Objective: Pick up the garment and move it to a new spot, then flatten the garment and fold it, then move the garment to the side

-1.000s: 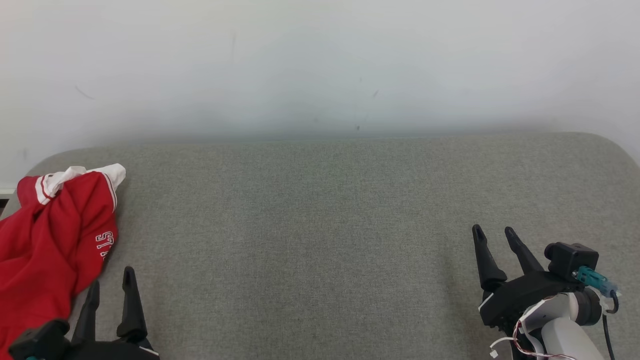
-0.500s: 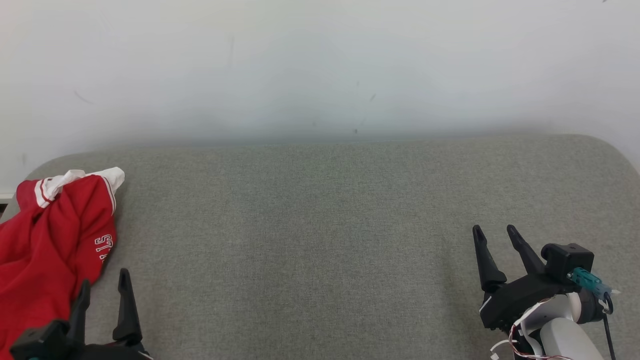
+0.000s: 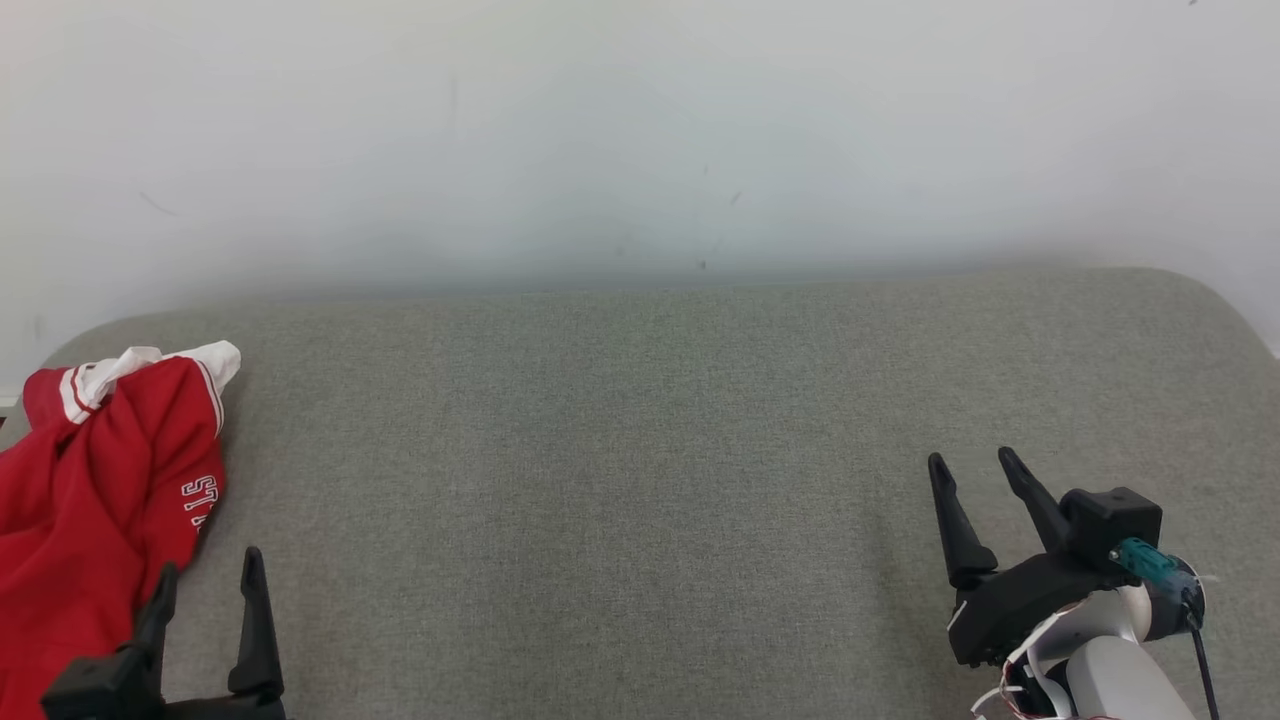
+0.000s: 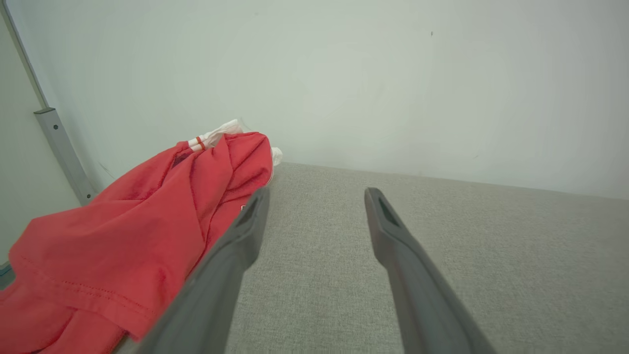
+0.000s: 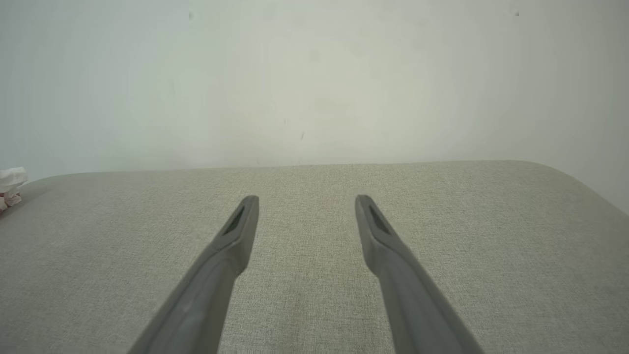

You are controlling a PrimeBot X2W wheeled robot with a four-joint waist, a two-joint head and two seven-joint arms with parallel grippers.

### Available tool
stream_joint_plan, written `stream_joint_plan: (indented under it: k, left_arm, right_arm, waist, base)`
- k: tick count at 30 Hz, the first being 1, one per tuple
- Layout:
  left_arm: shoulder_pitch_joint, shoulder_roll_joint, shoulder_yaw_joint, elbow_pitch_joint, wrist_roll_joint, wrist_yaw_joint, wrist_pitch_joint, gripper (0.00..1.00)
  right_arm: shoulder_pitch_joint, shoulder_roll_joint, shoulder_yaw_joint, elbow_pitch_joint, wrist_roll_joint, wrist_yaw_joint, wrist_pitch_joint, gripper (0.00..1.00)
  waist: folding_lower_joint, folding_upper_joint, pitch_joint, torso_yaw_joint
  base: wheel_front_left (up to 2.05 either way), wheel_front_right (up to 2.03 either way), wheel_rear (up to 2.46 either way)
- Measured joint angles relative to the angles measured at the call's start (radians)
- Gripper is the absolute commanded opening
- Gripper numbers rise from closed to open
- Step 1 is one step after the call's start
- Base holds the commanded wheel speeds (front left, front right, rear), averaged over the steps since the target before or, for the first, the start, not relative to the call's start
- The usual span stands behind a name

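The garment point(image 3: 90, 510) is a red shirt with white trim and white lettering, lying crumpled at the far left edge of the grey surface. My left gripper point(image 3: 210, 570) stands open just right of its lower part, nothing between the fingers. In the left wrist view the garment point(image 4: 132, 236) bunches left of my left gripper point(image 4: 314, 196), whose left finger overlaps its edge. My right gripper point(image 3: 970, 462) is open at the lower right, far from the garment. In the right wrist view my right gripper point(image 5: 307, 199) points over bare fabric, and a white scrap of the garment point(image 5: 10, 184) peeks at the left edge.
The grey fabric surface point(image 3: 640, 450) has rounded far corners and ends against a pale wall point(image 3: 640, 130). A metal strip point(image 4: 61, 152) runs up the wall left of the garment. The surface's left edge lies under the garment.
The whole head view has drifted slightly, so the camera moved. My left gripper sits a little lower in the view and my right gripper a little further left. The garment lies as before.
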Motion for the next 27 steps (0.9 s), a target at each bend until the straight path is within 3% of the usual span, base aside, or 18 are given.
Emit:
stream_joint_plan:
  k: [5,18,27]
  left_arm:
    - [0.002,0.014,-0.010,-0.014,0.017,-0.019,0.030,1.00]
    - [0.023,0.034,-0.012,-0.062,0.106,0.001,0.030,1.00]
    - [0.027,0.038,-0.014,-0.068,0.107,0.008,0.026,1.00]
  right_arm:
    - [0.000,0.000,0.007,-0.035,-0.026,0.000,0.013,1.00]
    - [0.017,-0.001,0.018,-0.069,-0.088,0.000,0.004,1.00]
    - [0.019,-0.002,0.021,-0.067,-0.087,0.000,-0.003,1.00]
  waist:
    - [0.0000,0.0000,-0.002,-0.002]
    - [0.0000,0.0000,-0.001,-0.007]
    - [0.0000,0.0000,0.000,-0.007]
  base:
    - [0.00,0.00,0.00]
    - [0.00,0.00,0.00]
    - [0.00,0.00,0.00]
